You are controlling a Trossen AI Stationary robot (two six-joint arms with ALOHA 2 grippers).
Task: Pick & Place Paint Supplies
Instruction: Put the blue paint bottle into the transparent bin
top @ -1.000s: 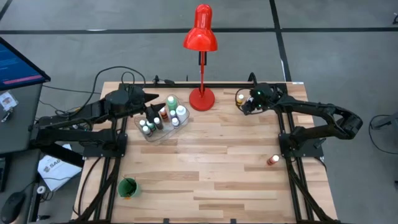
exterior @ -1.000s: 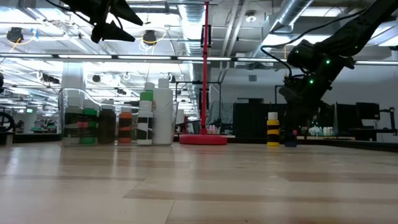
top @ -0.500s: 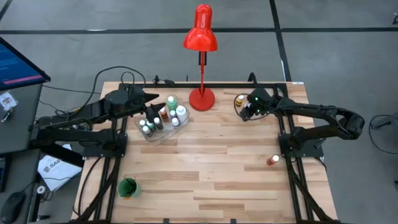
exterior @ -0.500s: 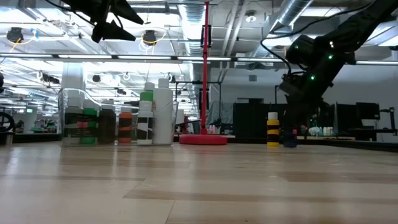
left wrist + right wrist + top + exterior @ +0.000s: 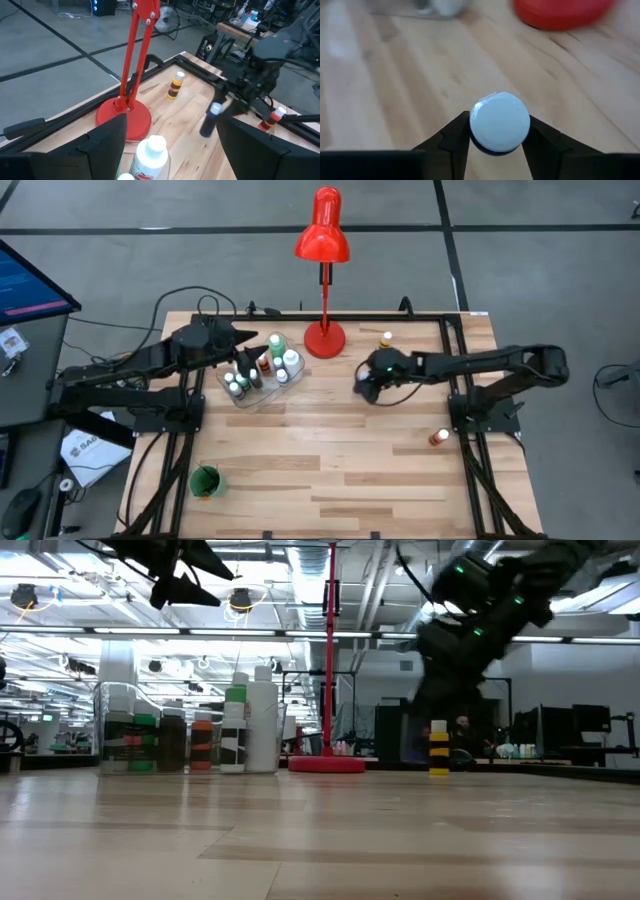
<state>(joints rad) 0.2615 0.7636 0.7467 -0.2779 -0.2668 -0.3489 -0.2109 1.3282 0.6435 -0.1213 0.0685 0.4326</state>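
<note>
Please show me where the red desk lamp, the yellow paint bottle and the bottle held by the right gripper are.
red desk lamp (image 5: 324, 338): high view, round base.
yellow paint bottle (image 5: 175, 85): left wrist view, body.
held bottle (image 5: 500, 121): right wrist view, white cap.

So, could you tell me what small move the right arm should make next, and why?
Probably carry on toward the clear container of bottles. The right hand is shut on a white-capped dark bottle, lifted off the table still short of the red lamp, not yet at the container.
</note>
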